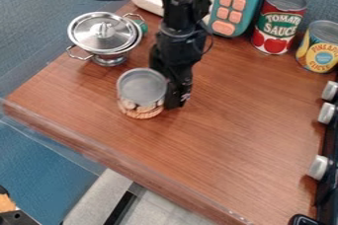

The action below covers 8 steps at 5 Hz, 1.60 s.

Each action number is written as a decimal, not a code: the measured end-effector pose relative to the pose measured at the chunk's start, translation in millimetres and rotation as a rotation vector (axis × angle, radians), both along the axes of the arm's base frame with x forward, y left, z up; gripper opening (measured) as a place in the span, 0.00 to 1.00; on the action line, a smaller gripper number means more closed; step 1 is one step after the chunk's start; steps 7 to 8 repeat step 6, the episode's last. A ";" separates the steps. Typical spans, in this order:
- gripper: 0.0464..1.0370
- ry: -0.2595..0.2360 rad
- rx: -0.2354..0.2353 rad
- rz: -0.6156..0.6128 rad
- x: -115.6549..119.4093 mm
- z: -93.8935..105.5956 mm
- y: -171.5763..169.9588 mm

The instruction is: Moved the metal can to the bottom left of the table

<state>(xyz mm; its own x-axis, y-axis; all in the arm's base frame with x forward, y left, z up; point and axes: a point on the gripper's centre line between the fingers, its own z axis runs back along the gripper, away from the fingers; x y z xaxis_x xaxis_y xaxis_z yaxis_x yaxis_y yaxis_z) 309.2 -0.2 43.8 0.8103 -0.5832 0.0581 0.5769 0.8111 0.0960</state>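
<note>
The black gripper (pixel 174 88) hangs down over the middle of the wooden table (pixel 231 120), low near its surface. Directly at its left side in the camera view stands a metal can (pixel 141 93), upright, with a plain grey lid and a label picturing food. The gripper overlaps the can's right edge, and whether it holds the can cannot be made out.
A lidded silver pot (pixel 104 34) stands at the back left. Behind the arm is a toy microwave (pixel 231 2). A red can (pixel 278 24) and a yellow-labelled can (pixel 320 49) stand at the back right. Stove knobs (pixel 318 167) line the right edge.
</note>
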 end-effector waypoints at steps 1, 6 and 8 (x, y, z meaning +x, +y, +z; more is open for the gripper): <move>0.96 0.048 0.010 0.028 -22.2 -3.1 12.9; 0.96 -0.116 0.013 -0.110 7.8 64.2 7.3; 0.96 -0.116 0.013 -0.110 7.8 64.2 7.3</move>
